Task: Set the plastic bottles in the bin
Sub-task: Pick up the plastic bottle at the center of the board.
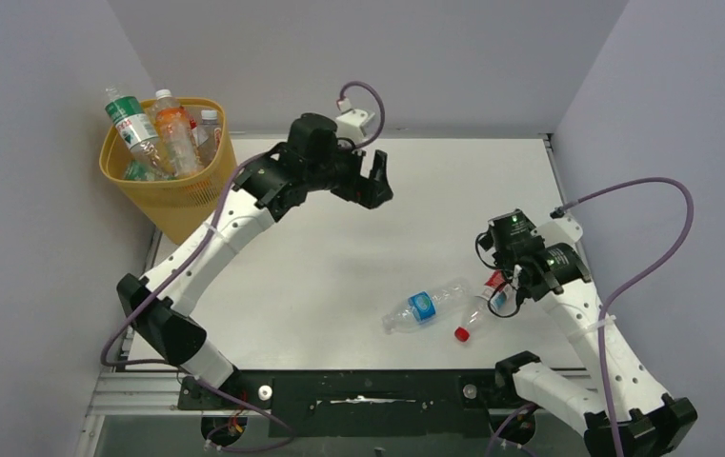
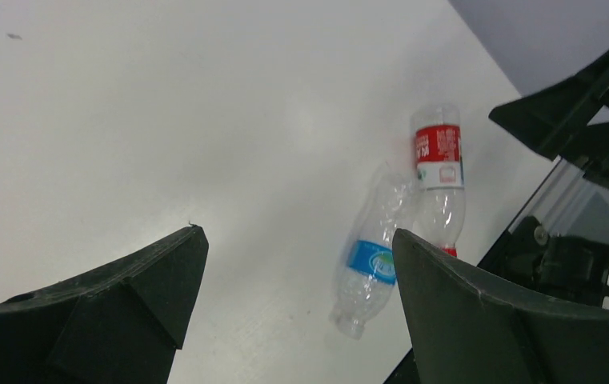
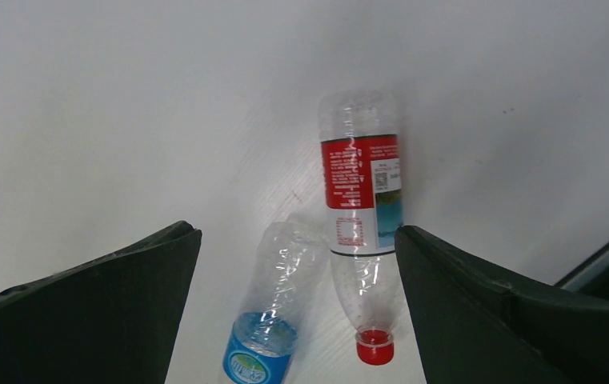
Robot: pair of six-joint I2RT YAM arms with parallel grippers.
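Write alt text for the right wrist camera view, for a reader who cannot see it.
A red-labelled bottle with a red cap and a crumpled blue-labelled bottle lie close together on a white table, framed by the right arm's open black fingers. The blue-labelled bottle is on the left, cut off by the bottom edge.

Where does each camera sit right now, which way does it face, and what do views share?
Top external: above and behind the bases, facing down on the table, bin and both arms.
Left wrist: over mid-table, facing the near right edge; open left gripper frames it.
Right wrist: low, facing down; open right gripper frames it.
Shared: red-label bottle and blue-label bottle, in all three.
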